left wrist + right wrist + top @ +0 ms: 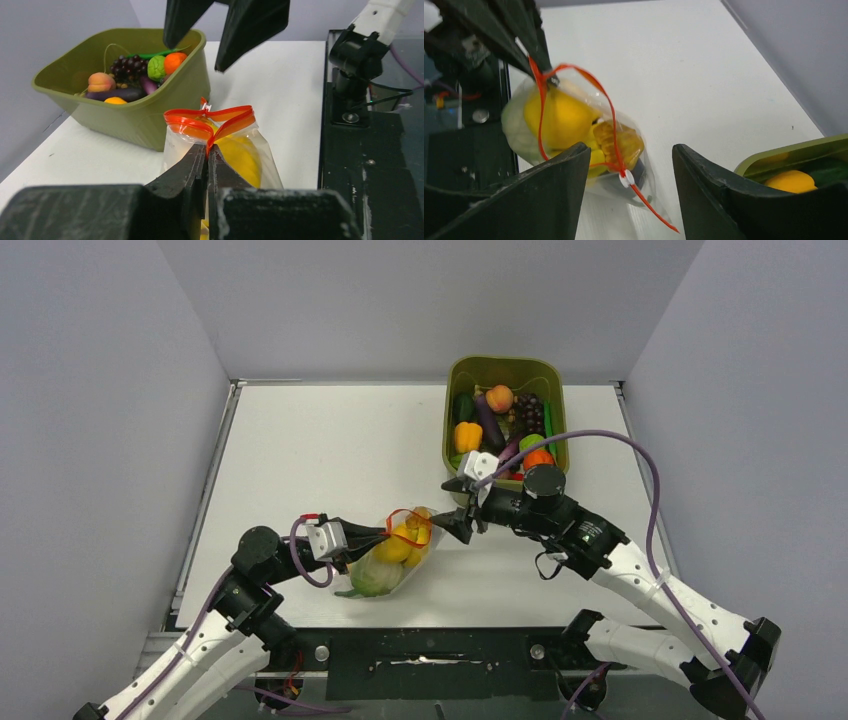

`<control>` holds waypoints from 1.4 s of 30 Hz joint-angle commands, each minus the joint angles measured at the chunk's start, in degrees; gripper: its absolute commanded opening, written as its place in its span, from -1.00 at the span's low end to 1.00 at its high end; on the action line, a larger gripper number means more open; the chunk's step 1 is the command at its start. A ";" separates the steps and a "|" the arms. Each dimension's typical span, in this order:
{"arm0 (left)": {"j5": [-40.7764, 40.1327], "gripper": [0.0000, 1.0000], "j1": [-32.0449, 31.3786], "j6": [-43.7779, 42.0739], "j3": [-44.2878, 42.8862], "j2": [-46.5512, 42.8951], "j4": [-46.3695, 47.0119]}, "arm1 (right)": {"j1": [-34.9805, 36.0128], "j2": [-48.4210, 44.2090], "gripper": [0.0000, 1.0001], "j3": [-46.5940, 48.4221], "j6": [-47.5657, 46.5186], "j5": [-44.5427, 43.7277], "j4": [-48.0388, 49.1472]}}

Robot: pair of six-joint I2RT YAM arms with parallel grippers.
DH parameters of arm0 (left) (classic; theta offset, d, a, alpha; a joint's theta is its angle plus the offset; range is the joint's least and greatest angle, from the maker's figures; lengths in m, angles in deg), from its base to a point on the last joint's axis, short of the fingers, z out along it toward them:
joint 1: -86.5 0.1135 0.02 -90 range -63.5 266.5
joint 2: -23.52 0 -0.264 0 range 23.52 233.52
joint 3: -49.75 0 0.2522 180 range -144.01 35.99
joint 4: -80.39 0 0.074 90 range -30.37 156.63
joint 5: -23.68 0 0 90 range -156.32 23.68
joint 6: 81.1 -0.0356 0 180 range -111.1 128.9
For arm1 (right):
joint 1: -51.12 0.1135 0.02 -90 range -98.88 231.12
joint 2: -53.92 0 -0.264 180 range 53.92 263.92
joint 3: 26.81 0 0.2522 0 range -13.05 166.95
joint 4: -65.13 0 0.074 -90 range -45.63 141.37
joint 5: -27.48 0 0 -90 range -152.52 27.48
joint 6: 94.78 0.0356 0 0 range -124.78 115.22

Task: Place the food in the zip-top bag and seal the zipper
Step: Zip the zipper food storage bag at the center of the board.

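Nearest the arm bases, the left gripper (207, 159) reaches in from 9 o'clock, clamped tight on the near end of the zipper (220, 116), the red-orange strip pressed between its two black fingers. The zip-top bag (396, 558) hangs from those fingers, at about 6 o'clock over the white tabletop, bulging with food: yellow peppers (402, 542) toward the mouth, a pale-green cabbage (371, 578) toward the bottom, and what looks like a green pod tip at the near corner. The mouth is not yet sealed; from the left wrist the strip's two lips bow apart in a loop, and a small white tab (626, 178) sits at the strip's far end. Just past that end, at about 2 o'clock from the bag, the right gripper (461, 512) hangs with its jaws spread and nothing between them, apart from the plastic. Farther off, at 1 o'clock, the olive-green tub (505, 362) holds the leftover toys, among them a peach (499, 398), dark grapes (529, 413) and another yellow pepper. Loading looks finished and sealing is the step in hand. The next move probably calls for the right gripper to close on the far end by the tab and, with the left anchoring, draw the lips together along the whole strip.
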 commanded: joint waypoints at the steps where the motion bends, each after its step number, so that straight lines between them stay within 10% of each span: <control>1: 7.68 -1.00 0.03 1.88 -5.87 -1.50 0.12 | -1.67 -0.63 0.15 -2.11 -16.03 6.57 -9.16; 21: 11.91 -1.00 0.00 1.46 -6.86 -2.00 0.32 | -12.08 -1.31 -0.11 -16.98 -17.72 24.88 4.80; 26: 9.54 -1.00 0.07 1.31 -6.42 -2.24 1.02 | -12.21 1.02 -1.00 -15.84 -16.84 25.11 4.98; 29: -2.29 -0.97 0.04 3.70 -6.79 -3.32 -0.65 | -12.53 0.88 -1.00 -12.50 -15.69 24.74 1.17; 33: -19.89 -0.03 0.05 5.12 -11.39 -3.92 -8.87 | -12.51 -1.95 -1.00 -9.20 -10.11 22.97 0.01; 42: -10.13 0.15 0.01 -8.36 -23.79 5.11 -21.48 | -11.19 2.04 -1.00 1.35 -10.00 21.87 -9.13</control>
